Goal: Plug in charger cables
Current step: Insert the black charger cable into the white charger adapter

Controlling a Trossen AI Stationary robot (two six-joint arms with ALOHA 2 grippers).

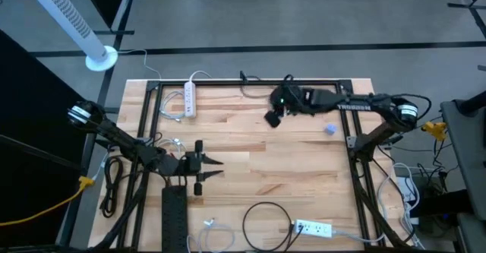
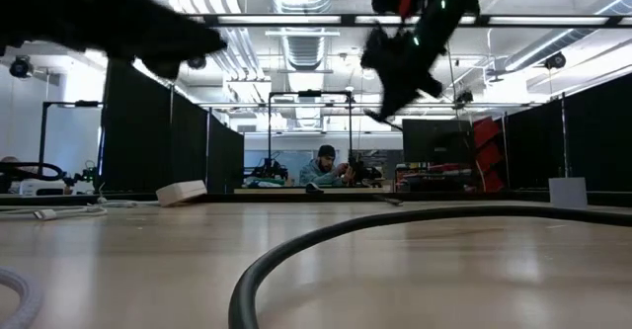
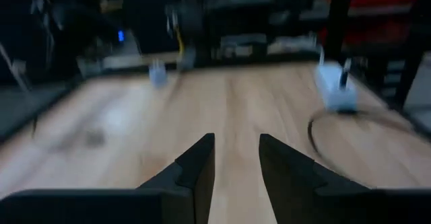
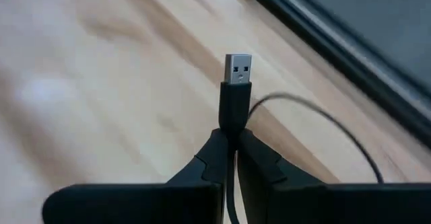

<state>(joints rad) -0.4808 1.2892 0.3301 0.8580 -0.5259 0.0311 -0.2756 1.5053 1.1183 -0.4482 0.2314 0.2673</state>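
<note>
My right gripper (image 1: 272, 119) hovers over the far middle of the table, shut on the black USB plug (image 4: 234, 96) of a thin black charger cable (image 4: 316, 120). My left gripper (image 1: 215, 168) stands open over the left middle, its fingers (image 3: 199, 162) pointing toward the table's right with nothing between them. A white power strip (image 1: 190, 99) lies at the far left. Another white power strip (image 1: 313, 228) lies at the near edge beside a black cable loop (image 1: 266, 221). A black power strip (image 1: 174, 213) lies at the near left. White cables (image 1: 208, 226) lie near it. My right gripper pinches the plug's black housing (image 4: 232, 113) between its two fingers. The plug lies along the fingers, and its metal end (image 4: 238, 68) sticks out past the fingertips. The plug hangs clear of the wood, and the thin cable curves away behind it.
A small bluish block (image 1: 329, 129) sits near the right arm. A black metal frame (image 1: 152, 93) runs around the table. A black cord (image 1: 114, 181) and a yellow cord (image 1: 45, 205) lie at the left edge. A person (image 2: 324, 166) sits far behind the table.
</note>
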